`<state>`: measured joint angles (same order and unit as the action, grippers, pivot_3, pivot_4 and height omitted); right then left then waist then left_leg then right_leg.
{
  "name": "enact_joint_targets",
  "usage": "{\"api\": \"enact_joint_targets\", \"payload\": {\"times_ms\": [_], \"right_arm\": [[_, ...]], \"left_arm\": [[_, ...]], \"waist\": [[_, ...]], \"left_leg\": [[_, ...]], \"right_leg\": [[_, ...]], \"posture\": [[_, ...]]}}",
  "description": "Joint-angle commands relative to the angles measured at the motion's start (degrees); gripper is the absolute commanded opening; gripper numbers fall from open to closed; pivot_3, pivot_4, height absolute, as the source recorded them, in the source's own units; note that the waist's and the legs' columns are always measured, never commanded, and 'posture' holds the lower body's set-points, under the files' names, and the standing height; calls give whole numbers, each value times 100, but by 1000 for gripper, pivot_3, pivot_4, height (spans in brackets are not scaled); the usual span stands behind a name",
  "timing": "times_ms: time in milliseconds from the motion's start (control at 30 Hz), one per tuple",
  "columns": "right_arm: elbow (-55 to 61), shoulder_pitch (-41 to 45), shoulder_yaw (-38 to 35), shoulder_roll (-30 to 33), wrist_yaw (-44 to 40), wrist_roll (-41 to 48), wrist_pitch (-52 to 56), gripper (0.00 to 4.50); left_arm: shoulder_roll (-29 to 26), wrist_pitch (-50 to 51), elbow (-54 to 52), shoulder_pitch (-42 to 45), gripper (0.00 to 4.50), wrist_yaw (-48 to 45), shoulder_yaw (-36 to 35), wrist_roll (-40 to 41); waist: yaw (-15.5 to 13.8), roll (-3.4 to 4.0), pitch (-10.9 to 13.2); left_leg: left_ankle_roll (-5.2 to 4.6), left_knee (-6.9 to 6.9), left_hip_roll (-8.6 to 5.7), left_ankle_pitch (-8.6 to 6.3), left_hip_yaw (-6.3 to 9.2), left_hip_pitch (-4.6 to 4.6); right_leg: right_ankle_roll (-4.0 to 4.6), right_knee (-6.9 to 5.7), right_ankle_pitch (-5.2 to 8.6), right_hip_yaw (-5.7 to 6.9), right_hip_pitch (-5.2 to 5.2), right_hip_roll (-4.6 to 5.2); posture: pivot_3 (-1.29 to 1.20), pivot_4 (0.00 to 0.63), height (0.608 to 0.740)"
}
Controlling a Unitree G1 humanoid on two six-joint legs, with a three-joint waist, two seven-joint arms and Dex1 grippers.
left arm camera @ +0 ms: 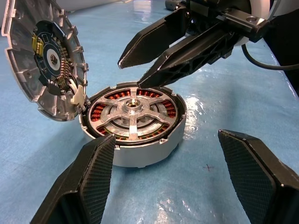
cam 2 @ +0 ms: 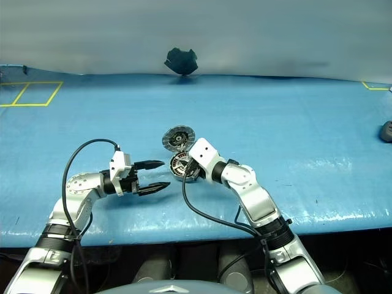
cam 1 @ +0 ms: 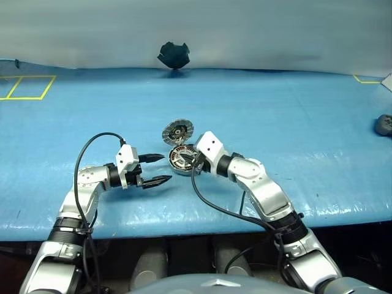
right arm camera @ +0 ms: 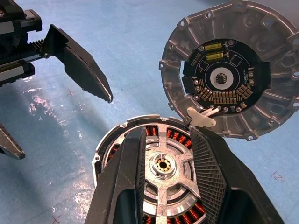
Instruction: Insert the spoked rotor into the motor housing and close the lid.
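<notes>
Spoked rotor (left arm camera: 133,113) seated in the motor housing (left arm camera: 140,151) on the blue table (cam 1: 294,122); hinged lid (left arm camera: 39,60) stands open behind, nearest the part-open, empty right gripper (left arm camera: 132,73) above the rotor; left gripper (cam 1: 156,169) spread wide beside the housing.

Motor housing (left arm camera: 140,149): short silver can resting on the blue surface, copper-orange windings visible. Spoked rotor (left arm camera: 133,114): silver, lying flat inside it, apparently fully seated. Lid (right arm camera: 231,70): hinged open and tilted up, ribbed grey inner face with dark centre exposed.
</notes>
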<state>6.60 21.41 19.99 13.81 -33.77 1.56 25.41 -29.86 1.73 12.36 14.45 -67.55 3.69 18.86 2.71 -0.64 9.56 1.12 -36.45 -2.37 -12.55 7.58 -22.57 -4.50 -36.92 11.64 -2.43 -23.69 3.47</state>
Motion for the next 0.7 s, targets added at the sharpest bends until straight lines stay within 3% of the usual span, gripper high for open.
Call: {"api": "enact_joint_targets", "payload": {"times_ms": [33, 300, 533, 633, 700], "right_arm": [[-37, 59, -38, -98, 1, 61, -171, 1574], [-356, -7, -96, -200, 35, 79, -282, 1574], [134, -211, -505, -184, 199, 331, -239, 1574], [244, -410, -773, -15, 223, 417, -194, 996], [229, -488, -889, 43, 265, 450, -194, 358]], "left_arm": [[-48, -18, -263, 18, 3856, 28, -56, 24], [-36, -39, -265, 20, 3856, 75, -37, -41], [-64, -50, -319, 13, 3856, 114, -47, -57], [-77, 53, -371, 46, 3856, 152, -55, -45], [-70, 83, -399, 60, 3856, 171, -58, -38]], "waist": [[1, 0, 0], [1, 0, 0], [-4, 0, 0], [-11, 0, 0], [-20, 0, 0]], "left_leg": [[0, 0, 0, 0, 0, 0], [0, 6, 0, 0, 0, 1], [2, 21, 0, 1, 0, 1], [2, 25, 0, 1, 0, 1], [2, 25, 0, 1, 0, 1]], "right_leg": [[0, 0, 0, 0, 0, 0], [1, 1, 0, 0, -2, 0], [4, 5, 2, -1, -6, 0], [5, 8, 3, -1, -6, 1], [4, 9, 3, 0, -6, 1]], "posture": [[0, 150, 740], [0, 150, 740], [0, 150, 740], [0, 150, 740], [0, 150, 740]]}}
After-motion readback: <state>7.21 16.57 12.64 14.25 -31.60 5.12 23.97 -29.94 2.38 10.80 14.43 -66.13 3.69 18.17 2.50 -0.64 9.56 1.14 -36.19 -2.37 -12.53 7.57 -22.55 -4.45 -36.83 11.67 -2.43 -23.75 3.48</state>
